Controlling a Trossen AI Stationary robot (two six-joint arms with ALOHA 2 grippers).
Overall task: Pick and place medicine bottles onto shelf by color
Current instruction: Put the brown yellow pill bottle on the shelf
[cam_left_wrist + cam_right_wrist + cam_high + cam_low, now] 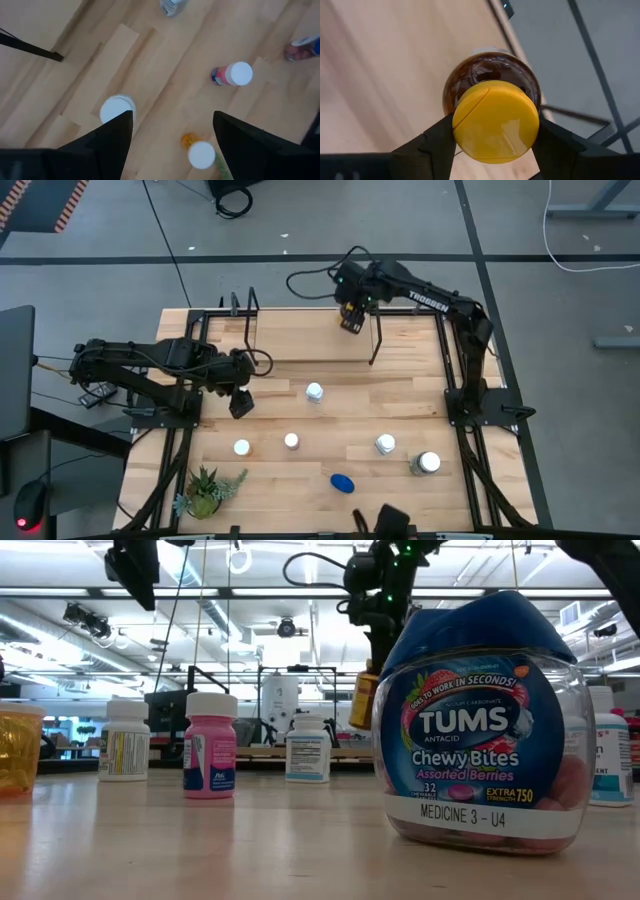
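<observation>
Nearest us in the low view, the blue-capped bottle (483, 730) stands upright by the surface's (400, 395) front edge, with the potted plant (205, 492) at the front-left corner. Behind them we see four white-capped bottles standing spread across the middle: a pink one (210, 745), a white one (127, 740), another (385, 444) and a larger clear one (425, 463) toward the right edge. A fifth (315, 392) stands farther back, near the centre. Our left end effector (170, 137) hangs above the left-middle of the surface with its fingers spread apart, gripping nothing. At the far edge we see the shelf (310, 335); above it, our right end effector (495, 132) is clamped on the amber bottle (492, 105) by its yellow cap.
</observation>
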